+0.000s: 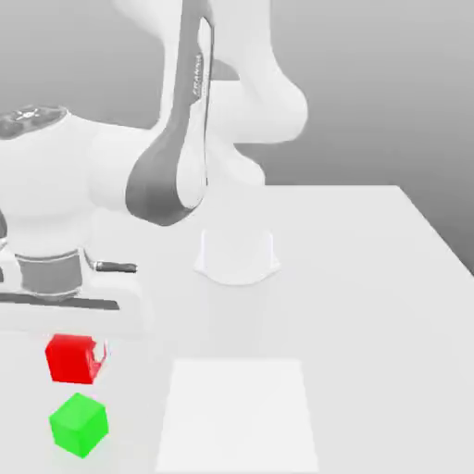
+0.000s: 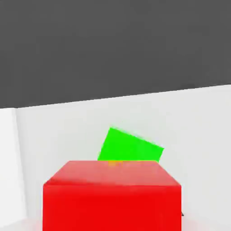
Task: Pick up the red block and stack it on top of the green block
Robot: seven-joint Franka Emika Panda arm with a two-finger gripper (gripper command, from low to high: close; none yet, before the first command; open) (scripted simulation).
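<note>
Red block (image 1: pixel 71 359) sits gripped in the jaws (image 1: pixel 78 355), near the green block (image 1: pixel 80 425).

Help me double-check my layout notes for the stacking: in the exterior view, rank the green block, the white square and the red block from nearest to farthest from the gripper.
1. Red block: held in the gripper.
2. Green block: below the red one in the exterior view.
3. White square: toward the exterior view's right.
</note>
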